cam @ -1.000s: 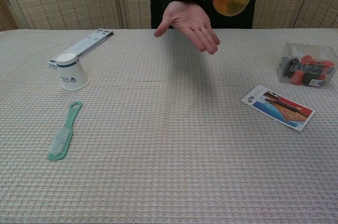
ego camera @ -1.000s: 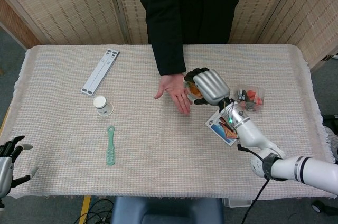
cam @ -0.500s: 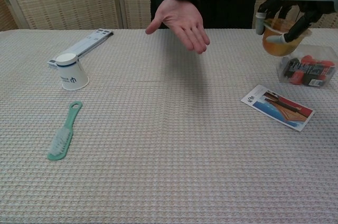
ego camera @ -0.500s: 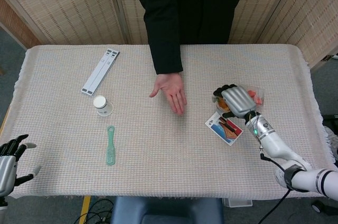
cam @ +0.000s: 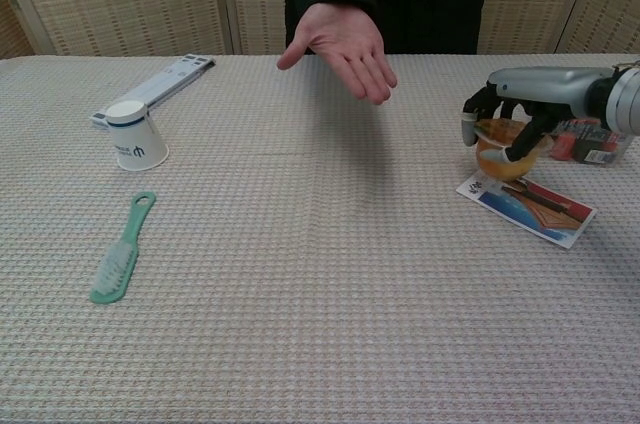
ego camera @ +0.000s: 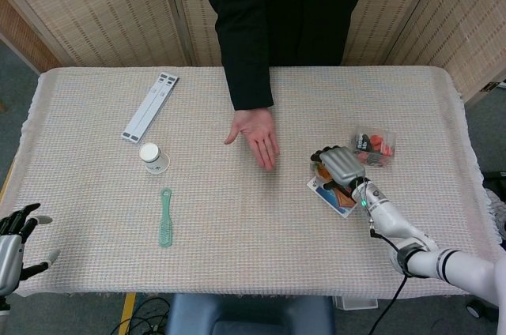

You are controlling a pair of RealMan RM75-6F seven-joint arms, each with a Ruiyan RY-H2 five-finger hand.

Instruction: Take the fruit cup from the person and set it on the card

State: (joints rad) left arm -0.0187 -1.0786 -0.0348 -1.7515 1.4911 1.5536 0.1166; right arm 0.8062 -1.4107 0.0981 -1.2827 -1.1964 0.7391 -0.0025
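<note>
My right hand (cam: 515, 114) (ego camera: 338, 164) grips the orange fruit cup (cam: 503, 152) from above, fingers wrapped round its rim. The cup hangs just over the far-left end of the picture card (cam: 530, 203) (ego camera: 332, 191), which lies flat on the right side of the table; I cannot tell whether it touches the card. In the head view my hand hides most of the cup. The person's empty palm (cam: 345, 47) (ego camera: 257, 134) stays held out over the table's middle. My left hand (ego camera: 14, 246) hovers off the table's near-left corner, fingers spread, holding nothing.
A clear box of red and dark items (cam: 590, 139) (ego camera: 373, 147) sits just behind my right hand. On the left are an upturned paper cup (cam: 136, 136), a green brush (cam: 122, 261) and a long grey-white strip (cam: 155, 85). The person stands at the far edge.
My right hand carried the fruit cup from beside the person's palm rightward, then down to just over the card. The person's hand stayed about where it was. My left hand barely moved.
</note>
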